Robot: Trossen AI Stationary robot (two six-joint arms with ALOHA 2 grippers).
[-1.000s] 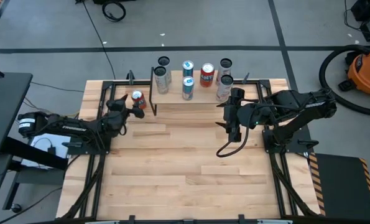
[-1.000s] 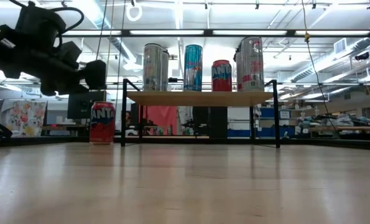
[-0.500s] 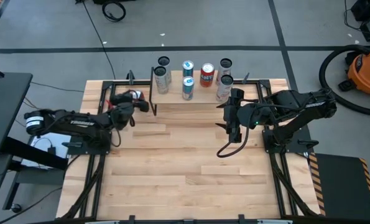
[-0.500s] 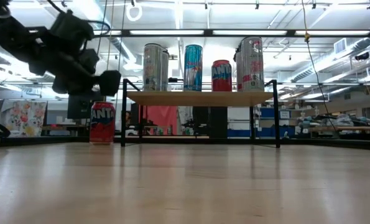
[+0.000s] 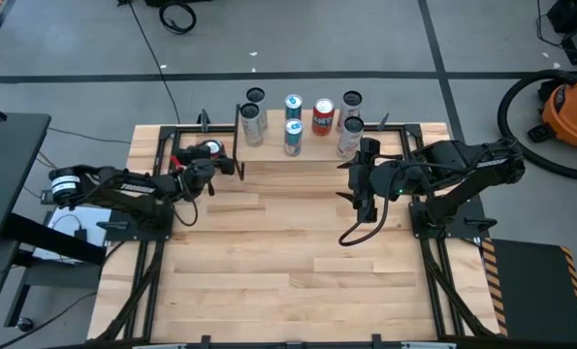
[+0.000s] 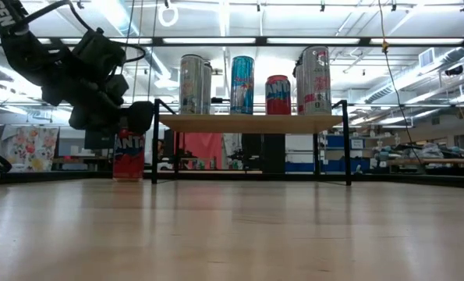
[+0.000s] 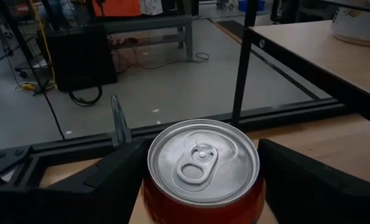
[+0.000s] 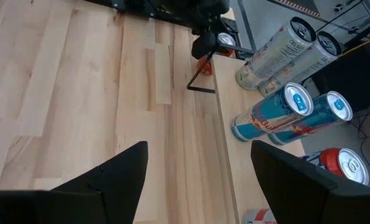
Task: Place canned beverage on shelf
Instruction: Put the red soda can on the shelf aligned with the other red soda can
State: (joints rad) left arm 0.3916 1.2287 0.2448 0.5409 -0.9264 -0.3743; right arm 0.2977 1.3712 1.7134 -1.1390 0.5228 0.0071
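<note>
A red can [image 7: 203, 162] stands upright on the table at the far left, just left of the shelf [image 5: 298, 163]. My left gripper [image 5: 208, 161] reaches it low and nearly level from the table's left. It is open, one finger [image 7: 119, 177] on each side of the can's top; I see no touch. In the low view the gripper [image 6: 130, 117] hangs in front of the can [image 6: 129, 154]. Several cans [image 6: 243, 84] stand upright on the shelf board [image 6: 251, 122]. My right gripper [image 8: 200, 180] waits open, raised by the shelf's right end [image 5: 361, 189].
A black metal frame [image 5: 172, 131] runs along the table's edges, and the shelf's thin left leg [image 7: 242, 62] stands close beside the red can. A black cable loop [image 5: 358, 233] hangs under the right arm. Bare wood [image 5: 288, 281] fills the near half of the table.
My left gripper has moved toward the far edge and the shelf and has sunk a little, tipping as it went. Its open fingers now stand around the red can. The can has stayed where it was.
</note>
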